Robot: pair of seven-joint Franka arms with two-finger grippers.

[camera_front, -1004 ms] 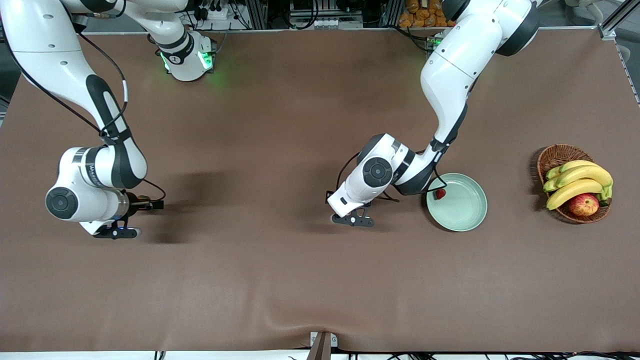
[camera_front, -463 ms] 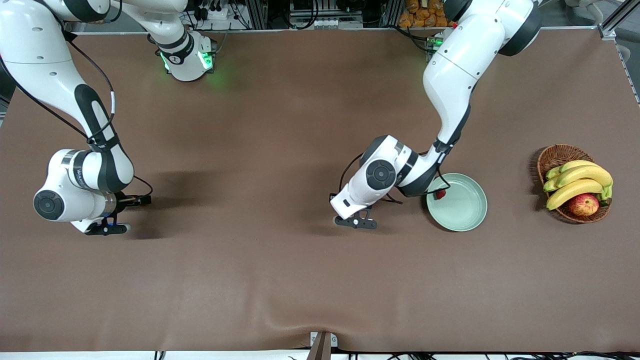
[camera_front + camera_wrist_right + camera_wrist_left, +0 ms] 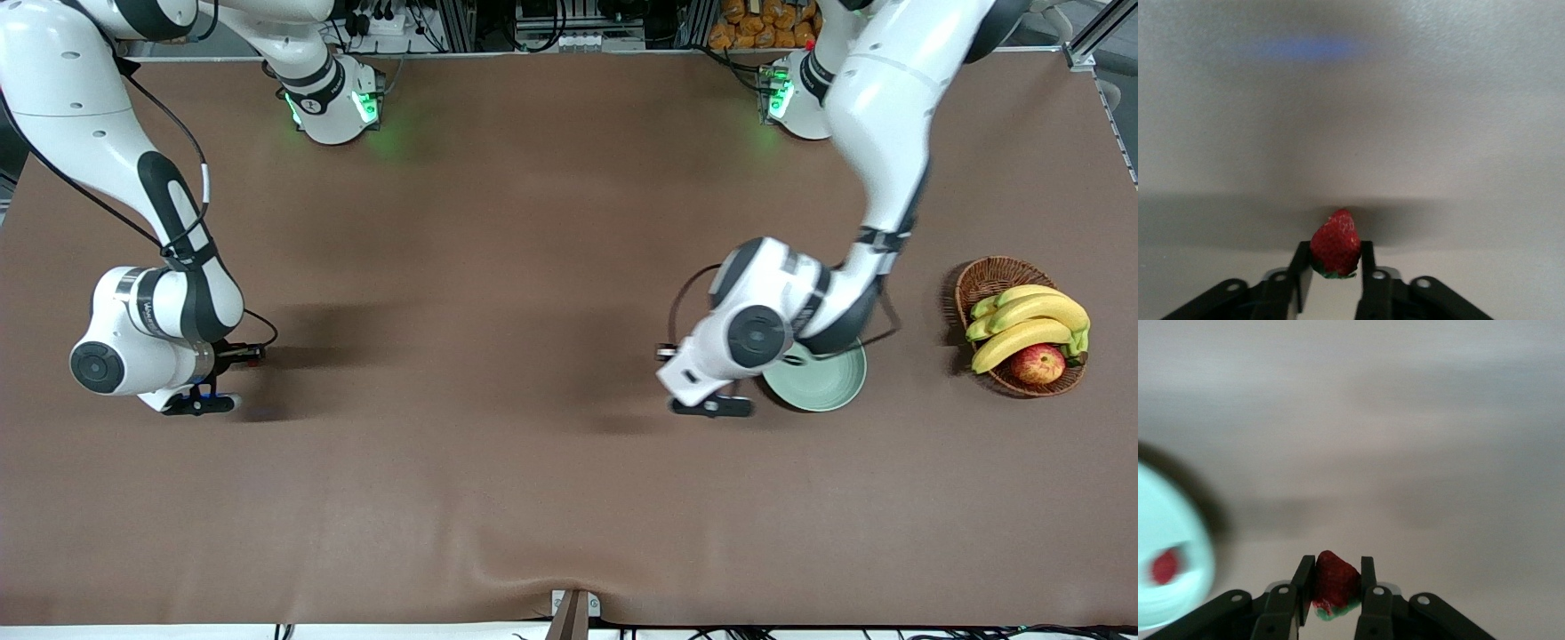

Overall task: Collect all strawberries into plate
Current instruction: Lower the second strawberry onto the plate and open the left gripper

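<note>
Front view: no readable writing. Left end effector (image 3: 711, 407) just beside plate (image 3: 831, 384); right end effector (image 3: 200, 404) over table (image 3: 498, 498), toward right arm's end.

Left wrist view: left end effector clamped on strawberry (image 3: 1333, 581); second strawberry (image 3: 1165, 566) in plate.

Right wrist view: right end effector clamped on third strawberry (image 3: 1335, 244).

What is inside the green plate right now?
One strawberry lies in the plate, as the left wrist view shows. From the front, the left arm covers part of the plate, so that berry is hidden there.
</note>
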